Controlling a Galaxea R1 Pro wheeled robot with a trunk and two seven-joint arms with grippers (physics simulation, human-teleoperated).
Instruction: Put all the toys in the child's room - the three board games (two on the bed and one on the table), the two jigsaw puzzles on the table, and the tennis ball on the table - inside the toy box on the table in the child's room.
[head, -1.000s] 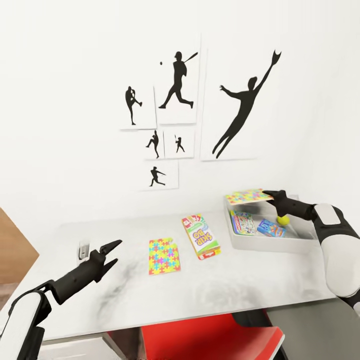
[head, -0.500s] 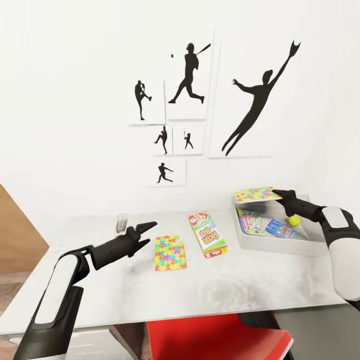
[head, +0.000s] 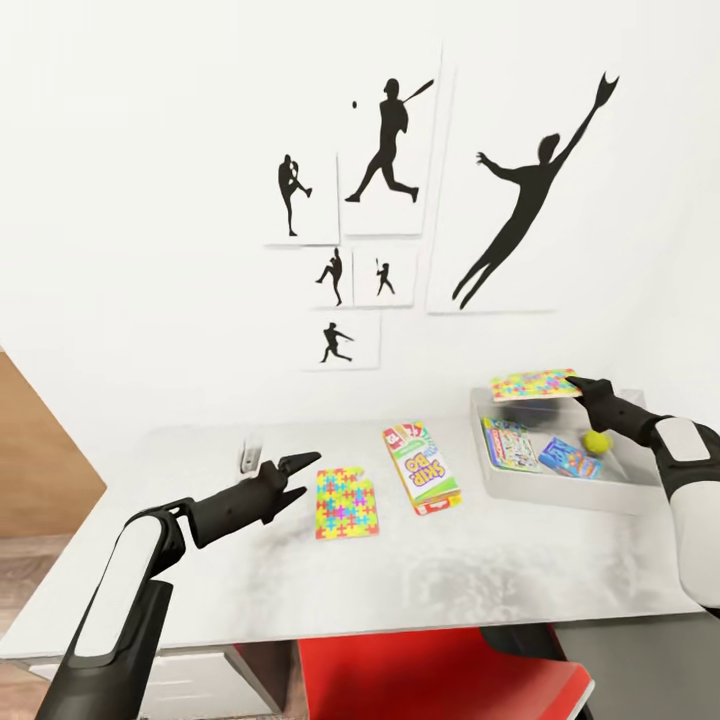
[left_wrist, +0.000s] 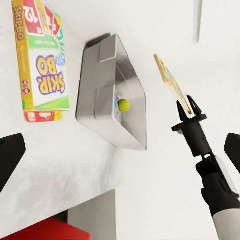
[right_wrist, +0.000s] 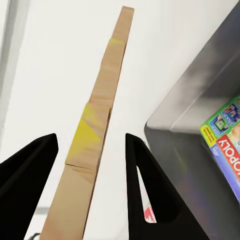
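Note:
My right gripper (head: 580, 384) is shut on one jigsaw puzzle (head: 532, 383), held flat above the back edge of the toy box (head: 560, 492). In the right wrist view that jigsaw puzzle (right_wrist: 100, 120) runs edge-on between the fingers (right_wrist: 145, 185). Inside the toy box lie a green-white board game (head: 510, 444), a blue board game (head: 570, 458) and the tennis ball (head: 597, 441). A second jigsaw puzzle (head: 346, 503) and the SKIP BO board game (head: 422, 470) lie on the table (head: 400, 570). My left gripper (head: 308, 474) is open just left of that puzzle, low over the table.
A small grey-white part of the arm shows behind my left gripper. A red chair (head: 430, 675) sits under the table's front edge. Baseball silhouettes hang on the white wall behind. A wooden surface (head: 40, 440) shows at the far left.
The camera has shifted, moving the whole scene right. My left arm has reached forward to the puzzle on the table. The right gripper still holds its puzzle over the toy box.

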